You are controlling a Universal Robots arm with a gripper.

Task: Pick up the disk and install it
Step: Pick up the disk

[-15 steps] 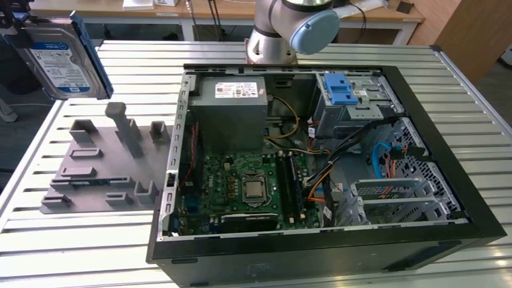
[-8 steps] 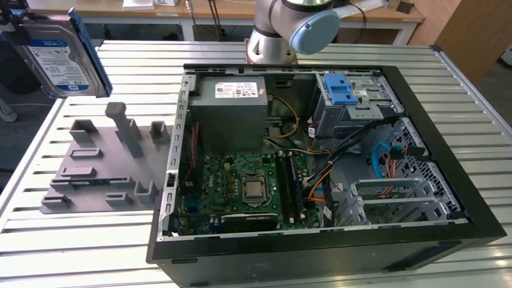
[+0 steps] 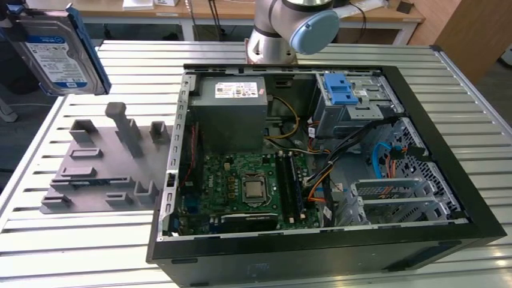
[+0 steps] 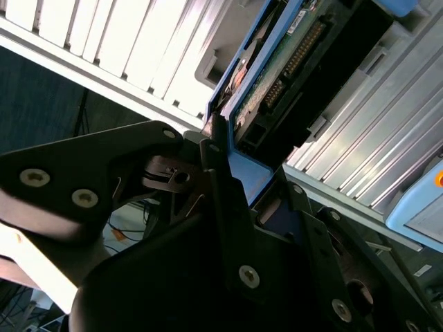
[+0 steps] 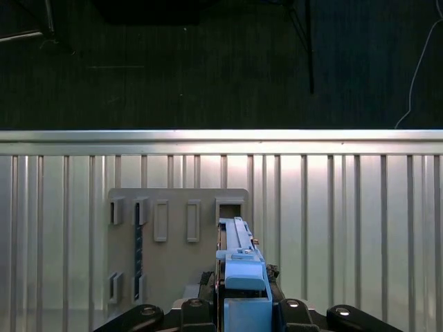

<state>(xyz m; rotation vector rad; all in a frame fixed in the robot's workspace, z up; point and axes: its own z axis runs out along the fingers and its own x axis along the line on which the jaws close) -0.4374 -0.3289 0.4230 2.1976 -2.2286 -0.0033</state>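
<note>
We see the disk lifted well clear of the desk. It hangs with its label toward the exterior camera, above the desk corner at the exterior view's left. In the second wrist view the black fingers are closed onto the disk's blue frame at one end, with no gap that we can make out, so we judge the grasp firm. The first wrist view looks along the disk's edge onto the grey holder plate, which lies on the desk beside the open computer case. The disk touches neither.

We take the step in hand to be carrying the disk across to the case. To do it well, we would hold the closure steady, since the grip sits on a narrow plastic rim. We would travel high enough to pass the case wall, move smoothly without swinging, and steer clear of the loose cables near the silver cage.
</note>
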